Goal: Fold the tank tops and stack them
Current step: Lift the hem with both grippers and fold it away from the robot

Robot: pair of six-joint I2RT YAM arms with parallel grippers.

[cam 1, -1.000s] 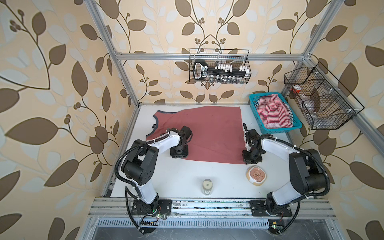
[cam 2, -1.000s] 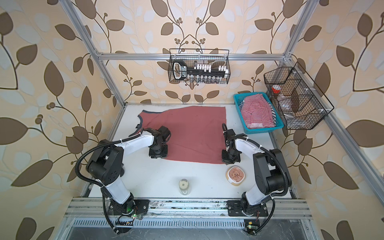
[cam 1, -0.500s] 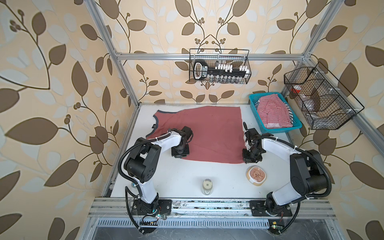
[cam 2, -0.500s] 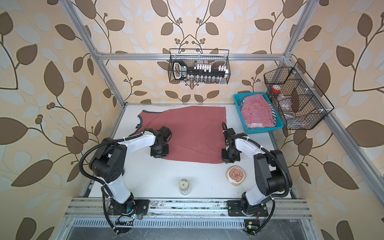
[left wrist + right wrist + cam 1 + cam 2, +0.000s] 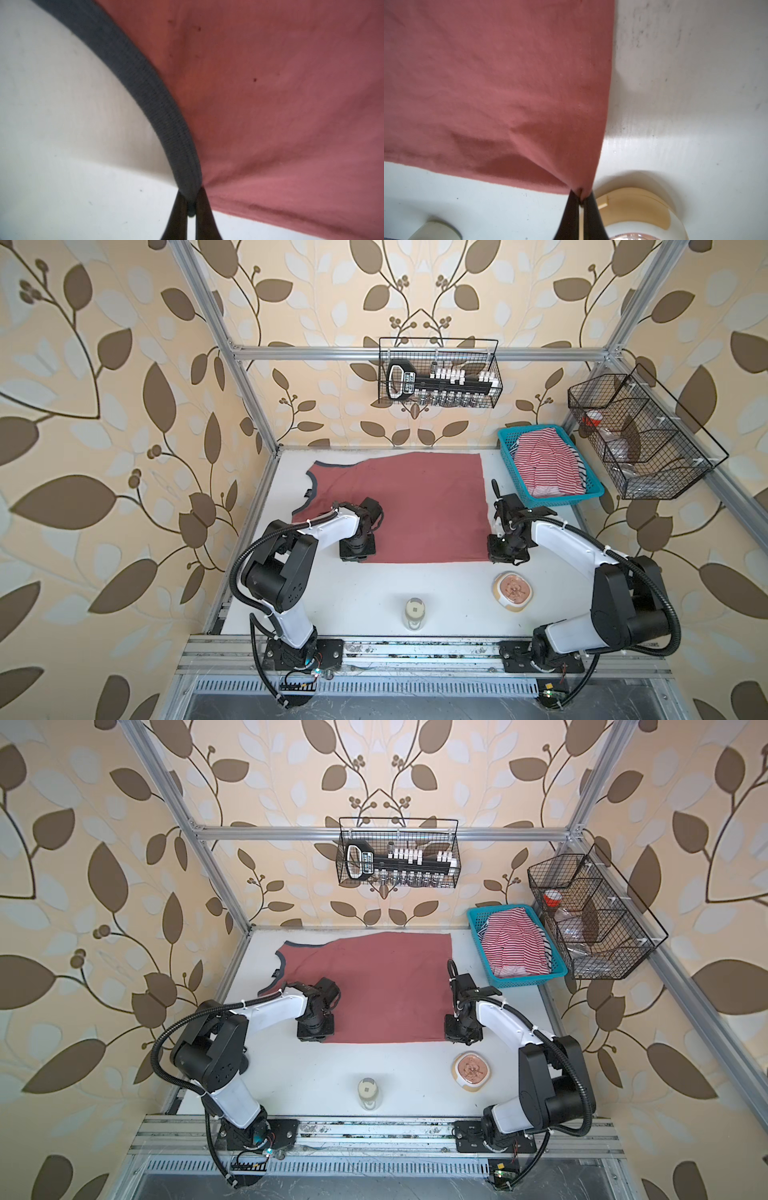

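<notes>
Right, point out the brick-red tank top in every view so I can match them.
In a top view: brick-red tank top spread flat, just above the picture's centre.
In a top view: same spot.
Left wrist: fills over half the picture, dark trim along its edge.
Right wrist: fills about half the picture.
Shared landmark: tan bowl by its near right corner; not in left wrist.

I see a jar (image 5: pixel 415 612) and a bowl (image 5: pixel 513 594) near the table's (image 5: pixel 353 601) front, well apart. Blue basket (image 5: pixel 561 498) sits back right.
</notes>
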